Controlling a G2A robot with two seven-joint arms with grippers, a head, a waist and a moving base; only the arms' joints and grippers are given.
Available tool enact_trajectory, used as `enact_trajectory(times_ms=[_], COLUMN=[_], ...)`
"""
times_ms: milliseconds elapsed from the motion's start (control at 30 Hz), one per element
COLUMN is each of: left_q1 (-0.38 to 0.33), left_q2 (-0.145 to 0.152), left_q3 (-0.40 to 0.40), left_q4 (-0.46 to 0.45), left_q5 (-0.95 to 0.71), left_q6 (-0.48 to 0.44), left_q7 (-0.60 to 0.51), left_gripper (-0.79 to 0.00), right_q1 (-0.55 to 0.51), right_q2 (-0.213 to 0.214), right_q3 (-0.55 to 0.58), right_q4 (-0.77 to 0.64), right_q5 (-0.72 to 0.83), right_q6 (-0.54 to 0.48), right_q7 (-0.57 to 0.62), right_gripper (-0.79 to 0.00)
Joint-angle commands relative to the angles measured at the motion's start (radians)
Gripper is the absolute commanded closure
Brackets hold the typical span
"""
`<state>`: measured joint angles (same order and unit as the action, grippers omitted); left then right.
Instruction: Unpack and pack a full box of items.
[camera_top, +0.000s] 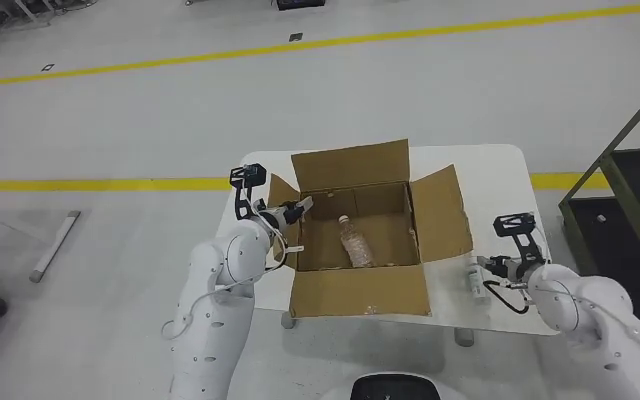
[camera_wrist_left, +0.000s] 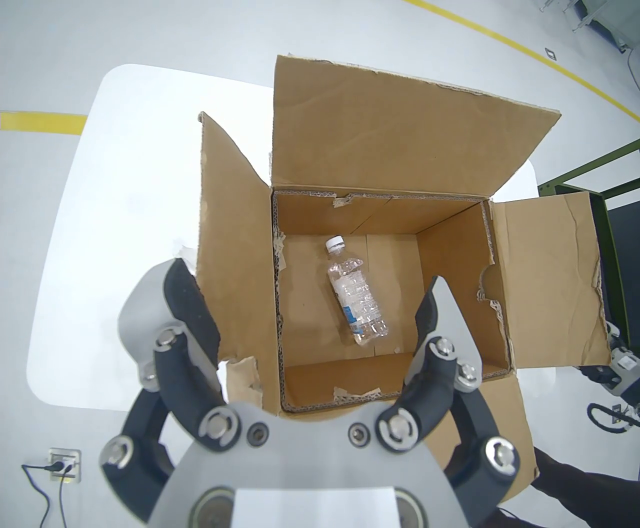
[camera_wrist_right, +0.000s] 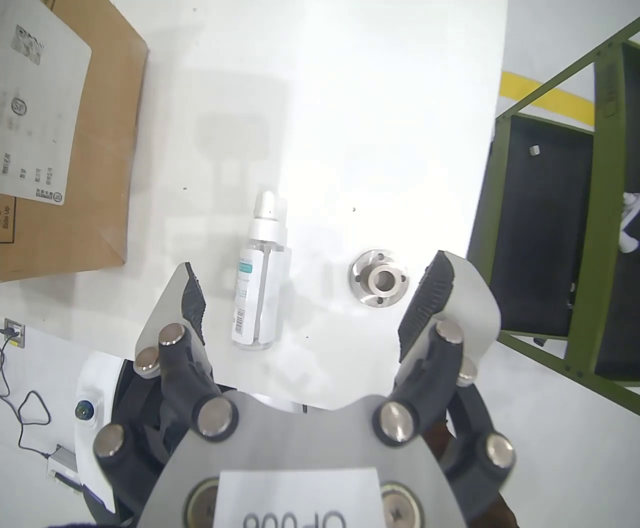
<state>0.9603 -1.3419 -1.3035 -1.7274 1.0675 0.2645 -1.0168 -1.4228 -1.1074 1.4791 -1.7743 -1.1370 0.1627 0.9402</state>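
Inside the cardboard box (camera_wrist_left: 390, 135), a water bottle (camera_wrist_left: 356, 295) is seen; unpacking is judged unfinished, and a grasp by the wide-open left gripper (camera_wrist_left: 308, 278) is needed.

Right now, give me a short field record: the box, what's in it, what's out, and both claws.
box: cardboard box on the table, flaps open
inside: one clear water bottle, lying on its side
outside: spray bottle lying on the table, metal flange beside it, apart
left arm: left claw open, empty, above the box
right arm: right claw open, empty, above the spray bottle and metal flange
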Motion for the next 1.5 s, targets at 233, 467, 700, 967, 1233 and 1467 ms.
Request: enact_trajectory(times_ms=[233, 467, 700, 967, 1233, 1467], left_q1=[0.0, 0.0, 0.0, 0.0, 0.0, 0.003], left_q2=[0.0, 0.0, 0.0, 0.0, 0.0, 0.0], left_q3=[0.0, 0.0, 0.0, 0.0, 0.0, -0.001], left_q4=[0.0, 0.0, 0.0, 0.0, 0.0, -0.001], left_q5=[0.0, 0.0, 0.0, 0.0, 0.0, -0.001], left_q6=[0.0, 0.0, 0.0, 0.0, 0.0, -0.002], left_q7=[0.0, 0.0, 0.0, 0.0, 0.0, 0.008], left_gripper=[-0.785, -0.785, -0.785, -0.785, -0.785, -0.785], right_q1=[0.122, 0.17, 0.186, 0.188, 0.107, 0.09], right_q2=[-0.028, -0.043, -0.052, -0.053, -0.041, -0.035], right_q3=[-0.161, -0.226, -0.254, -0.199, 0.125, 0.287], right_q4=[0.192, 0.277, 0.311, 0.28, 0.057, -0.124], right_q5=[-0.029, -0.052, -0.077, -0.054, 0.295, 0.541], right_q6=[0.041, 0.045, 0.054, 0.1, 0.136, 0.05], right_q7=[-0.015, -0.022, -0.019, -0.034, -0.154, -0.166], right_gripper=[-0.714, -0.403, -0.323, 0.0, 0.0, 0.0])
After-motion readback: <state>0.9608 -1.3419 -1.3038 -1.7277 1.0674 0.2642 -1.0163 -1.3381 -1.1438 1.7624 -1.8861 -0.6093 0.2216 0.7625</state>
